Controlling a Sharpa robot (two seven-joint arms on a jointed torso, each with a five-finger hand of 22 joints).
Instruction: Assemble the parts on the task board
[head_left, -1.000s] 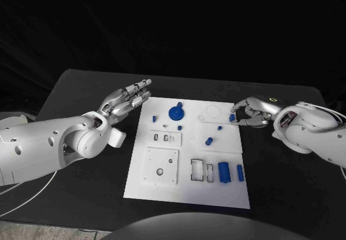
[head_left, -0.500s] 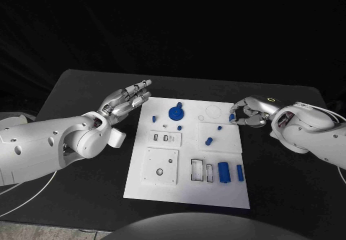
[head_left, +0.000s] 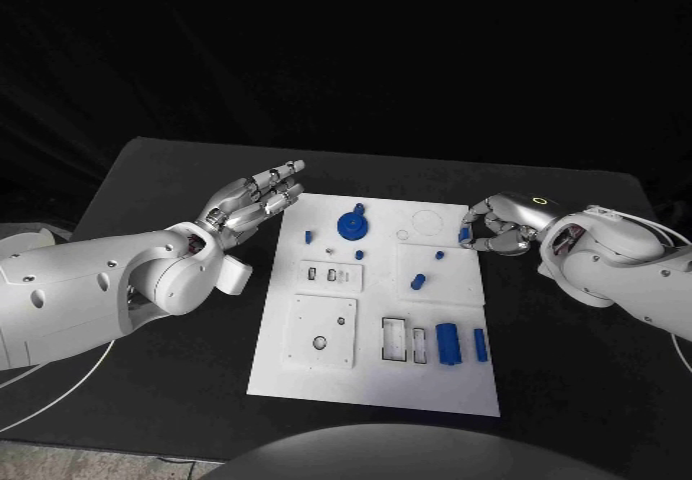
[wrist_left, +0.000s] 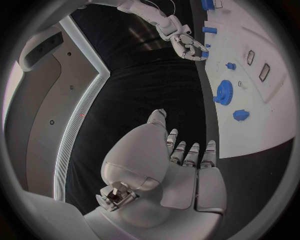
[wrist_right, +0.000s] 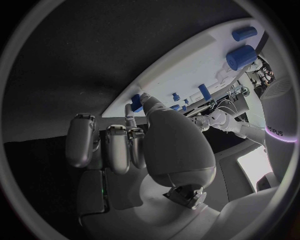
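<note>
1. the task board (head_left: 378, 375) is a white plate lying in the middle of the black worktop (head_left: 577, 340), its long side running from the lower centre of the head view up toward the centre.
2. the left hand (head_left: 257, 200) sits at the upper left of the board, just off its left edge, fingers (head_left: 283, 176) straight, side by side and holding nothing; the left wrist view shows the same flat palm (wrist_left: 187, 165) beside the board's edge.
3. the right hand (head_left: 498, 225) is at the board's upper right corner, its fingers curled in and pinching a small blue part (head_left: 464, 235) right at the board's right edge; in the right wrist view the blue piece (wrist_right: 135, 103) sits at the fingertips against the board's rim.
4. a blue gear (head_left: 351, 224) with a knob sits in the upper middle of the board, with a small blue peg (head_left: 309, 237) to its left.
5. two small blue pegs (head_left: 417, 283) stand on the raised white panel in the right middle of the board.
6. a blue cylinder (head_left: 449, 345) and a narrower blue bar (head_left: 480, 345) lie side by side at the lower right of the board, next to two rectangular slots (head_left: 394, 339).
7. a square panel with a round hole (head_left: 319, 344) occupies the lower left of the board.
</note>
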